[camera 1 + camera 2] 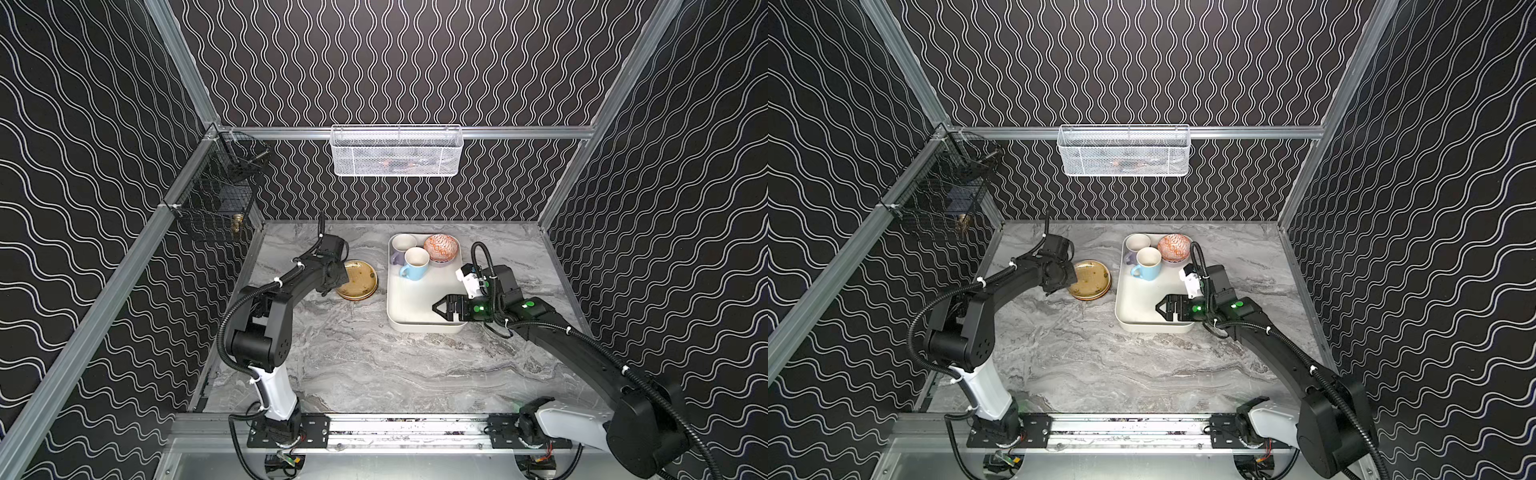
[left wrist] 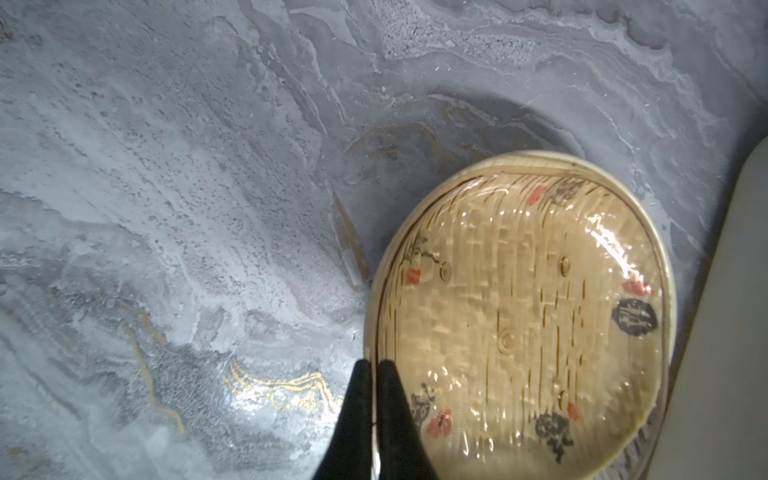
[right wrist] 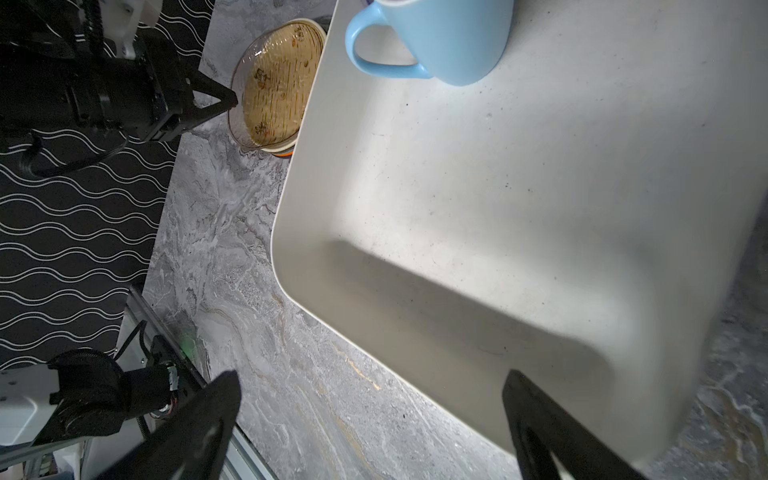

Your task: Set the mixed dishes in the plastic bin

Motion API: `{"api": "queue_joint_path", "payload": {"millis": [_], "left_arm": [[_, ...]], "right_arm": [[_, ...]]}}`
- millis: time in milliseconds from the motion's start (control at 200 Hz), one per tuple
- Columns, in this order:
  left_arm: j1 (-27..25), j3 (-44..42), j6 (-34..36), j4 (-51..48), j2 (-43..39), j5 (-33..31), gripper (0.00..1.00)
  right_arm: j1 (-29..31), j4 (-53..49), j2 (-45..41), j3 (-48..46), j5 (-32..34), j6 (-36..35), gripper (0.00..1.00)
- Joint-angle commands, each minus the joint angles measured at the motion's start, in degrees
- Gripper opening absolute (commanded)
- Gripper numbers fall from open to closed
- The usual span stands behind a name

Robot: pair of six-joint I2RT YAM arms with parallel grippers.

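Left wrist view: left gripper [image 2: 375, 363] pinches mustard plate [image 2: 519, 311] by its rim.

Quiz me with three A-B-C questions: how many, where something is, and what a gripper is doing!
1. How many mugs stand in the bin? A one B two C four
2. Where are the plates? A on the table B in the bin C in a basket
3. The right gripper is A holding a mug B holding a plate C open
Answers: B, a light-blue mug and a lilac mug; A, they sit beside the bin; C, its fingers stand wide apart.
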Motion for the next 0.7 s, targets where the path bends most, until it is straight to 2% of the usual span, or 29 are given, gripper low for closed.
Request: {"api": "queue_joint_path", "payload": {"millis": [0,696], "left_arm": [[0.05,0.71,0.87,-1.50,-1.14,0.65,0.00],[0.40,-0.79,1.78,-0.03,-2.47,3.89,0.00]], "right_arm": [[0.05,0.48,0.10,0.64,-0.05,-0.59,0.99],[0.08,0.39,0.87,0.77,0.48,0.15,0.99]]}}
